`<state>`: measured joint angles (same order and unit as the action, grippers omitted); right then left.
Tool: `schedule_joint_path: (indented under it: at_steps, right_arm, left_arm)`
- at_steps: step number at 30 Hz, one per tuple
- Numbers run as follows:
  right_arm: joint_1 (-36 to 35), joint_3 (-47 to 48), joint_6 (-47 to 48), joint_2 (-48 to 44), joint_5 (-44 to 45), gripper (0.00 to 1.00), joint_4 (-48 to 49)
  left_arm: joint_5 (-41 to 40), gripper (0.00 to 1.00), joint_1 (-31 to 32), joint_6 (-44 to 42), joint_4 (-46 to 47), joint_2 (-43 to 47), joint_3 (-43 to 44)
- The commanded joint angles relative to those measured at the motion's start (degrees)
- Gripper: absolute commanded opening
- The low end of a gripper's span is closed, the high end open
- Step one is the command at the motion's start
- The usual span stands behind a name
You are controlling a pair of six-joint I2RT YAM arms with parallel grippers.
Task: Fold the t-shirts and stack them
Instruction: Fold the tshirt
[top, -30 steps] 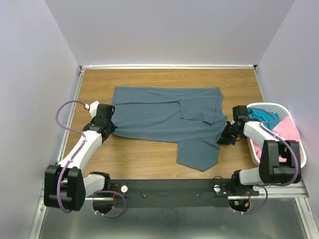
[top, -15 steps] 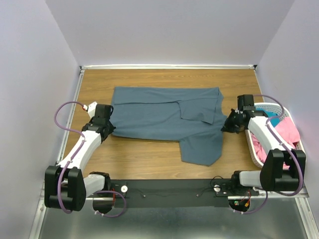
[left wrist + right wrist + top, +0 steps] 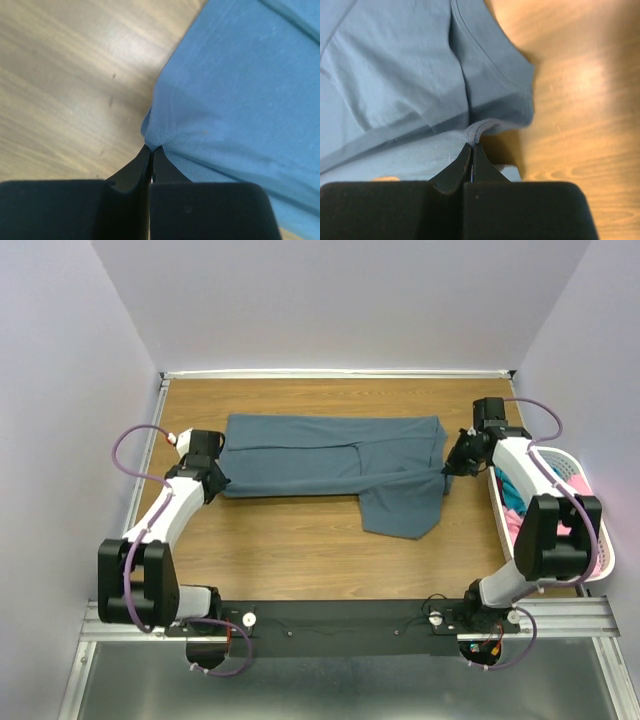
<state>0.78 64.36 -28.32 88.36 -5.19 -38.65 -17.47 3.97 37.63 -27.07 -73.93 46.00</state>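
**A robot test cell, not a home**

I work in a lab-style enclosure. Plain pale walls (image 3: 340, 300) box in the space beyond my left pincer (image 3: 218, 478) and my right pincer (image 3: 447, 468), and stand close on the outer side of each. Beneath them lies a bare wood-grain tabletop (image 3: 300, 550) edged with a metal frame (image 3: 335, 373). Behind my pincers, my bases are bolted to a black rail (image 3: 340, 618) with loose wiring, and a purple cable (image 3: 114, 452) loops off my left arm. The only homely things are the blue-grey t-shirt (image 3: 330, 455) pinched in both pincers and a white slotted basket (image 3: 604, 558) just outboard of my right pincer.
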Motion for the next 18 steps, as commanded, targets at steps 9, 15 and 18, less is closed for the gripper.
schedule_joint_path:
  at_steps: [9, 15, 18]
  right_arm:
    - [-0.1, 8.7, 2.3, 10.6, 2.8, 0.01, 2.8]
    - [-0.1, 11.8, 2.7, 13.4, 4.0, 0.00, 3.2]
    - [-0.1, 12.5, 2.7, 14.8, 4.4, 0.00, 3.4]
  left_arm:
    - [-0.5, 0.05, -1.0, -3.5, 1.0, -13.3, 10.4]
    - [-0.7, 0.05, -1.2, -3.4, 1.5, -17.2, 12.9]
    - [-0.6, 0.05, -1.2, -3.3, 1.7, -19.1, 13.7]
